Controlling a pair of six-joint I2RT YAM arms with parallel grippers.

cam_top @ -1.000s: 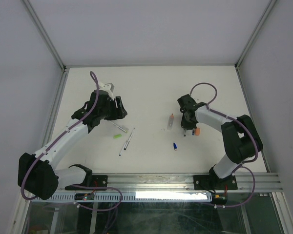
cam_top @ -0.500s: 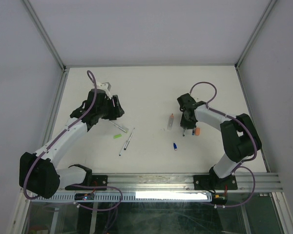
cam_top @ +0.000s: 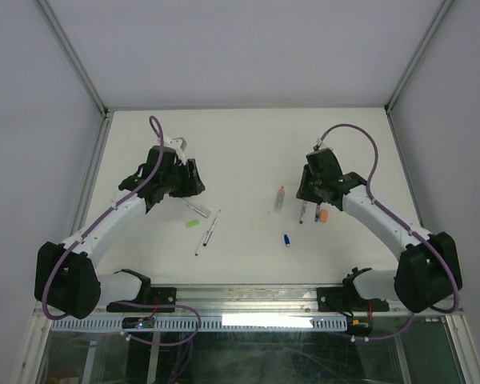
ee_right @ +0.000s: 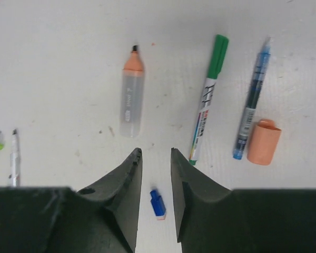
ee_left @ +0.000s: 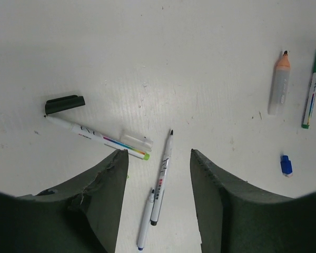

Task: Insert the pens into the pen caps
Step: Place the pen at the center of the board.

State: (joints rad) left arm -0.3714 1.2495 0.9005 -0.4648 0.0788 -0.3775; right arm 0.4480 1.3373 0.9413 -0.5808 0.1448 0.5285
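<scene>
1. The left gripper [ee_left: 158, 154] hangs over the table [cam_top: 240, 144], fingers about half apart, holding nothing.
2. Ahead of its left finger lies a white pen [ee_left: 97, 138] with a green end beside a clear cap [ee_left: 136, 139]. A black cap [ee_left: 65, 104] lies at the pen's far tip.
3. In the gap between its fingers lie a black-tipped pen [ee_left: 161, 179] and a blue-tipped pen [ee_left: 145, 219], side by side.
4. The right gripper [ee_right: 155, 153] shows a narrow gap and grips nothing.
5. A blue cap [ee_right: 158, 203] lies on the table, seen through that gap.
6. Ahead of it, from left to right, lie an orange-tipped marker [ee_right: 131, 97], a green-capped pen [ee_right: 208, 105] and a blue pen [ee_right: 251, 100]. An orange cap [ee_right: 263, 141] lies beside the blue pen's near end.
</scene>
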